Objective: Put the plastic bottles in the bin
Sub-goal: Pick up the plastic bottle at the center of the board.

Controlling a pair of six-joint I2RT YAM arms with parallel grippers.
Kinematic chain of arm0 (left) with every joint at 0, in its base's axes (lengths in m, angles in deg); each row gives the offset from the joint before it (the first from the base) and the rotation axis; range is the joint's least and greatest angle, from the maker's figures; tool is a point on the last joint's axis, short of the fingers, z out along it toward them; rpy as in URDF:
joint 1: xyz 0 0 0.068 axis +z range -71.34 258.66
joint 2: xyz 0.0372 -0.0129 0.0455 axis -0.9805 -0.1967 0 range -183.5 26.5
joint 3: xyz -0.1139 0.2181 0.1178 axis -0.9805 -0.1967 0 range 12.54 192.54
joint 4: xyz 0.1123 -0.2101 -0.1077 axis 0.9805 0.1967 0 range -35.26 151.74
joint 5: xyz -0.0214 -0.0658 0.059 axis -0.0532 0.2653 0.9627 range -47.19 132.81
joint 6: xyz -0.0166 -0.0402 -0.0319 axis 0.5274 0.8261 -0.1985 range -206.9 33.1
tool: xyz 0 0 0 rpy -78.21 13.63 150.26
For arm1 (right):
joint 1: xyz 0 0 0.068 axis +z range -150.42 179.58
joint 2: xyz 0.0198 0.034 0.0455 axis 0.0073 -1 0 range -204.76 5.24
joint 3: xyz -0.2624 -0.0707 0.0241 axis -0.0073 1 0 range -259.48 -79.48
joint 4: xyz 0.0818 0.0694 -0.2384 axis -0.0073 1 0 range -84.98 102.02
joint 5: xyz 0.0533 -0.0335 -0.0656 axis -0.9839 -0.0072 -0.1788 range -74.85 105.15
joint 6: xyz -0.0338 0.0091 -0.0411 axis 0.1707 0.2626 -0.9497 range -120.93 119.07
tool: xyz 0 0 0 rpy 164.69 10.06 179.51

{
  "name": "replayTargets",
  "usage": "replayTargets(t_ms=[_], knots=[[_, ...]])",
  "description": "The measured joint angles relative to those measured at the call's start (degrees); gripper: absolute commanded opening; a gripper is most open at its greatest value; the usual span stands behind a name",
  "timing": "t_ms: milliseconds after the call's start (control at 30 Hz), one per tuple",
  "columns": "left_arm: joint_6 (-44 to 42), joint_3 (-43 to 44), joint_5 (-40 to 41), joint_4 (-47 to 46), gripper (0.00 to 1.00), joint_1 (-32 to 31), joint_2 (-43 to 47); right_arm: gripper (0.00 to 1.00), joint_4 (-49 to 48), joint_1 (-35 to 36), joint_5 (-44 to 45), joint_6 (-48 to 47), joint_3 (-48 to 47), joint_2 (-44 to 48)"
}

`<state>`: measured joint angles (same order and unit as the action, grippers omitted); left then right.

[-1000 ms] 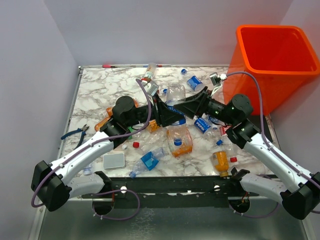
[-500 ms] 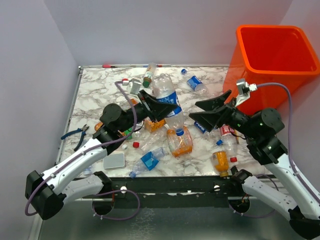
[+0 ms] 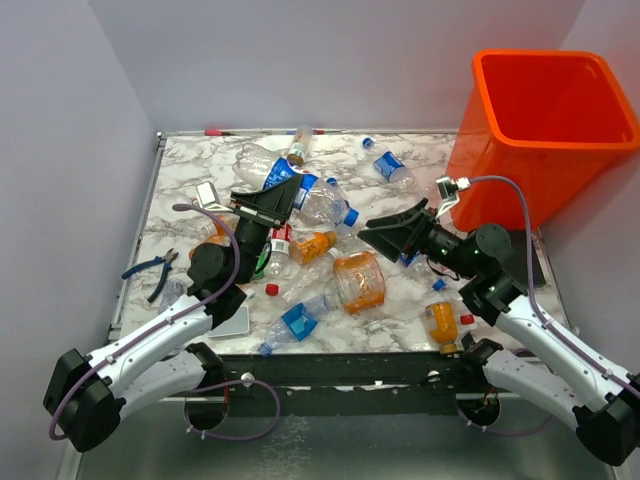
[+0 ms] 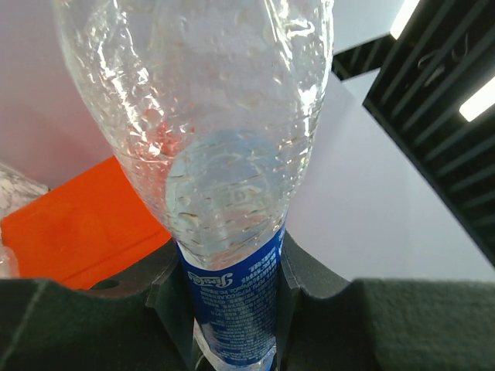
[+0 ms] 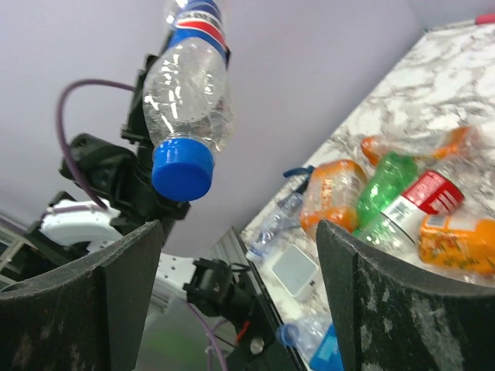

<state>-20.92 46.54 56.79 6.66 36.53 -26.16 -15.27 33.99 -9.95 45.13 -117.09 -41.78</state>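
Note:
A clear plastic bottle (image 3: 300, 195) with a blue label and blue cap is lifted above the table, and my left gripper (image 3: 265, 207) is shut on its labelled waist. In the left wrist view the bottle (image 4: 232, 154) stands up between the fingers (image 4: 174, 290), with the orange bin (image 4: 77, 232) behind. My right gripper (image 3: 385, 232) is open and empty, just right of the bottle's cap. Its wrist view shows that bottle (image 5: 189, 100) ahead of the open gripper (image 5: 238, 232). The bin (image 3: 545, 110) stands at the back right. Many more bottles (image 3: 360, 280) lie on the table.
Blue-handled pliers (image 3: 150, 268) lie at the table's left edge. A grey-white pad (image 3: 228, 320) sits near the front, partly under my left arm. An orange bottle (image 3: 440, 322) lies at the front right, a blue-labelled one (image 3: 390, 165) at the back. Red caps (image 3: 271, 290) are on clear bottles with red labels.
The right gripper let go of the clear bottle, opened and drew back to the right. The left gripper lifted the bottle and swung it back toward the left.

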Motion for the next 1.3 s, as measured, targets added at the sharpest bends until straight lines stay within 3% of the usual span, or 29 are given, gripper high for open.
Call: replayTargets(t_ms=[367,733,800,867,900,933,1000,1100,1300], knots=[[8.4,-0.5,7.7,-3.1,0.00,0.0,-0.9,0.76,-18.3,3.0,3.3,5.6,-1.3,-7.9],[9.6,-0.5,8.2,-3.6,0.00,0.0,-2.4,0.38,-18.1,6.2,5.7,5.5,-7.8,-14.2],[9.6,-0.5,8.3,-3.7,0.17,0.0,-2.4,0.29,-17.7,6.2,6.0,5.5,-8.7,-15.0],[9.2,-0.5,8.6,-3.9,0.54,0.0,-2.4,0.16,-17.5,6.3,6.1,5.5,-9.0,-15.4],[8.9,-0.5,8.6,-4.0,0.89,0.0,-2.4,0.03,-17.2,6.3,6.2,5.4,-8.9,-15.4],[8.0,-0.5,8.6,-4.0,0.98,0.0,-2.4,0.01,-16.8,6.3,6.3,5.1,-9.0,-15.3],[7.2,-0.5,8.3,-3.4,0.99,0.1,-2.1,0.01,-14.8,6.3,7.0,4.1,-9.1,-14.6],[2.1,1.2,7.1,6.2,0.99,-0.1,0.1,0.01,-4.8,6.5,8.8,0.6,-12.0,-11.7],[-21.4,16.0,8.4,32.3,0.99,-0.1,5.9,0.01,30.3,6.5,17.0,-13.3,-33.1,-7.0]])
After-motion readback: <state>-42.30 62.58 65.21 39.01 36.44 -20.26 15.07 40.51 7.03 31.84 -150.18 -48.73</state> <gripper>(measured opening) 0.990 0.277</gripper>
